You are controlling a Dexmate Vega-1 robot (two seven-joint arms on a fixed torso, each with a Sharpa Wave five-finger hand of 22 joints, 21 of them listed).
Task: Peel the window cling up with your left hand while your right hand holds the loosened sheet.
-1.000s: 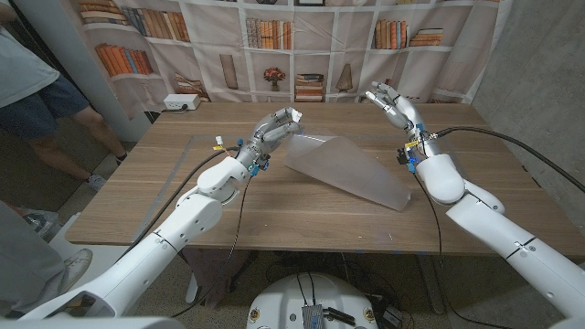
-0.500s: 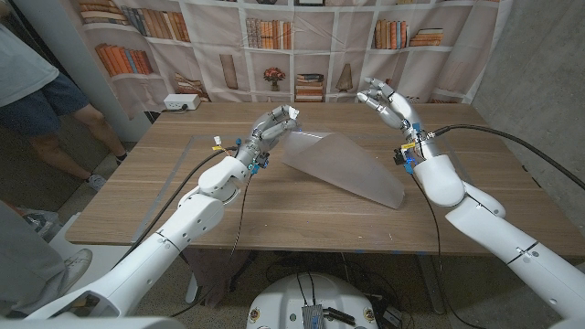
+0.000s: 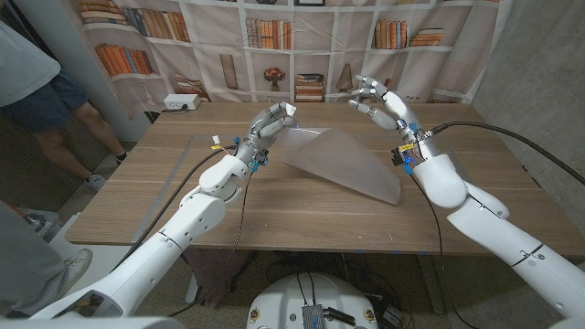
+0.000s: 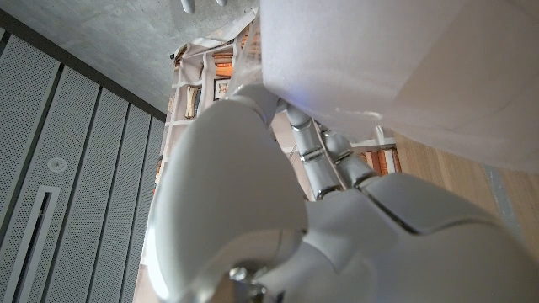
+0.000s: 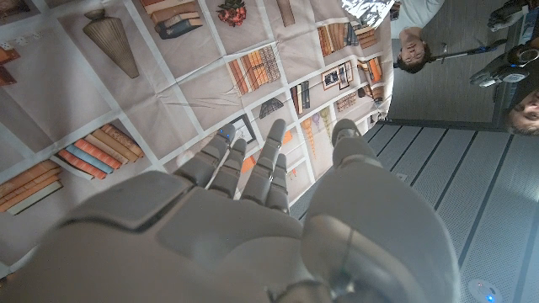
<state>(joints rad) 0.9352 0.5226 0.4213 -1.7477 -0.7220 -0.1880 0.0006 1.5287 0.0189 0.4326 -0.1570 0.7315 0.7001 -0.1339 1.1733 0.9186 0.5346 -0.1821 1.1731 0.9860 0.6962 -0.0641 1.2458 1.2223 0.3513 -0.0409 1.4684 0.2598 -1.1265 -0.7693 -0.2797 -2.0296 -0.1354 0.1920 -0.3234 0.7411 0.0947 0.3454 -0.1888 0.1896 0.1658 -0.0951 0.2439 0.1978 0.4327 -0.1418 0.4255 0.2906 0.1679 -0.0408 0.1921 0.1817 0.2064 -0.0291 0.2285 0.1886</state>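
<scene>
A translucent window cling [image 3: 343,164] lies across the middle of the wooden table [image 3: 164,201], its far left corner lifted into a raised flap. My left hand [image 3: 271,124] pinches that lifted corner above the table. In the left wrist view the cling [image 4: 404,59] hangs pale and frosted past my left hand [image 4: 278,194]. My right hand [image 3: 379,102] hovers open in the air, fingers spread, just right of the flap's top edge and not touching it. The right wrist view looks over the back of my right hand [image 5: 236,227], which holds nothing.
A person [image 3: 37,91] stands at the table's left side. A white box [image 3: 181,102] sits at the far left edge. A bookshelf-printed curtain [image 3: 274,46] hangs behind the table. A long clear strip [image 3: 178,169] lies on the left part of the table.
My right hand has moved left and slightly forward, closer to the raised flap. My left hand has kept the cling's corner at about the same height, so the flap stands much as before.
</scene>
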